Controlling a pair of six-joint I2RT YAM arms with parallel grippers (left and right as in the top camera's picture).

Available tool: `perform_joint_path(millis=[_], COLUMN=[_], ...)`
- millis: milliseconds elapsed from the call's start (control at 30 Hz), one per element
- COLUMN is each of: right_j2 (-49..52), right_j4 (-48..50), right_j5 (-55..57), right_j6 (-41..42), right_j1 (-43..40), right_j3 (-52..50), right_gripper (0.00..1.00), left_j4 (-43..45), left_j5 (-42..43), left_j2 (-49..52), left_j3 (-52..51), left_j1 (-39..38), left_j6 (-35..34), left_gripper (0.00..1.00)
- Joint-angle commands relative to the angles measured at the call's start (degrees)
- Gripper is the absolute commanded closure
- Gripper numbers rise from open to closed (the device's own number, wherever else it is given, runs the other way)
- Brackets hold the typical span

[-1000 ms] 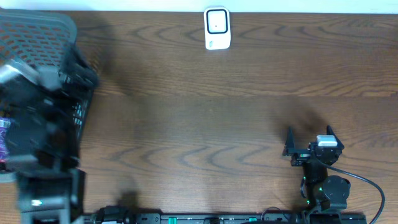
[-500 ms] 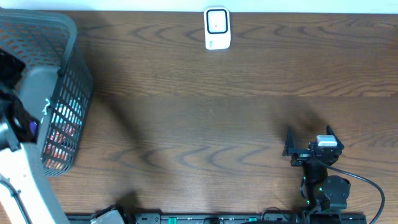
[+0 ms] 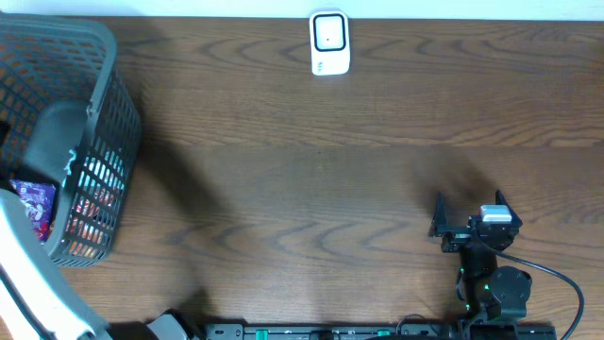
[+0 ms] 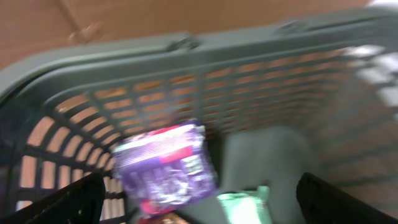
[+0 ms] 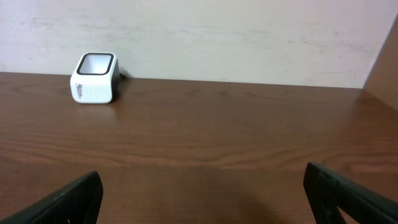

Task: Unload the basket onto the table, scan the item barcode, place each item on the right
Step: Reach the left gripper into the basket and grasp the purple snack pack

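Note:
A white barcode scanner [image 3: 329, 42] stands at the table's far edge, also in the right wrist view [image 5: 94, 78]. Items lie in a grey mesh basket [image 3: 106, 104] at the left: a purple packet [image 3: 33, 203] and red packets [image 3: 90, 206]. In the blurred left wrist view my left gripper [image 4: 199, 214] hangs open over the basket [image 4: 186, 59]. The purple packet [image 4: 165, 165] and a mint-green packet [image 4: 245, 208] lie below it, untouched. My right gripper [image 3: 469, 215] rests open near the front right, holding nothing [image 5: 205, 205].
A pale blurred shape [image 3: 33, 283] crosses the lower left corner of the overhead view. A cardboard box [image 4: 124, 15] stands behind the basket. A pale wall [image 5: 199, 37] rises behind the table's far edge.
The dark blurred arm that covered the basket in the overhead view has swung out of sight to the left, uncovering the basket and its purple packet. The right arm has not moved.

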Motion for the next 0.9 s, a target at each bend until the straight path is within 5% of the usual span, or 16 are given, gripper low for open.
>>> perform_joint_path(millis=[0, 467, 867], right_j2=[-0.3, -0.3, -0.3], right_j4=[-0.1, -0.1, -0.1], right_j5=[-0.1, -0.1, -0.1], right_j6=[-0.3, -0.3, -0.3], right_j1=[0.4, 0.4, 0.4], right_j3=[-0.2, -0.2, -0.2], right_gripper=[0.01, 0.01, 0.01], left_j4=[-0.8, 0.5, 2.9], left_j5=[-0.8, -0.9, -3.6], left_j2=[3.1, 13.6, 18.6], left_j3=[0.5, -1.9, -3.2], left_j1=[2.6, 3.1, 3.3], left_j6=[3.9, 26.7, 30.8], left_gripper=[0.02, 0.01, 0.04])
